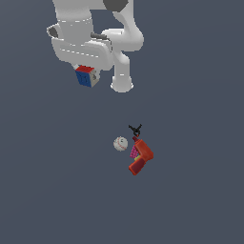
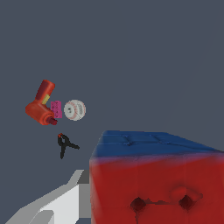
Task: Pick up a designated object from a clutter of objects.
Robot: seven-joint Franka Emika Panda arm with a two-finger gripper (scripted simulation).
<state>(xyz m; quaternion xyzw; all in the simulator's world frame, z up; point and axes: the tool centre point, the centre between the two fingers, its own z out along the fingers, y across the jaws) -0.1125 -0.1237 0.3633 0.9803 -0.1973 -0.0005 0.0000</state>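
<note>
The designated object, a puzzle cube (image 1: 84, 77) with red, blue and white gridded faces, hangs high above the floor under the white hand. My gripper (image 1: 88, 72) is shut on it. In the wrist view the cube (image 2: 153, 175) fills the near corner, showing a red face and a blue face, with one pale finger (image 2: 61, 203) against its side; the other finger is hidden. The rest of the clutter of objects lies far below and apart from the cube.
On the dark floor lie a white baseball (image 1: 120, 143), an orange-red drill (image 1: 141, 159), a pink piece (image 1: 134, 152) between them and a small black clamp (image 1: 135, 129). The arm's white base (image 1: 122, 81) stands beside the cube.
</note>
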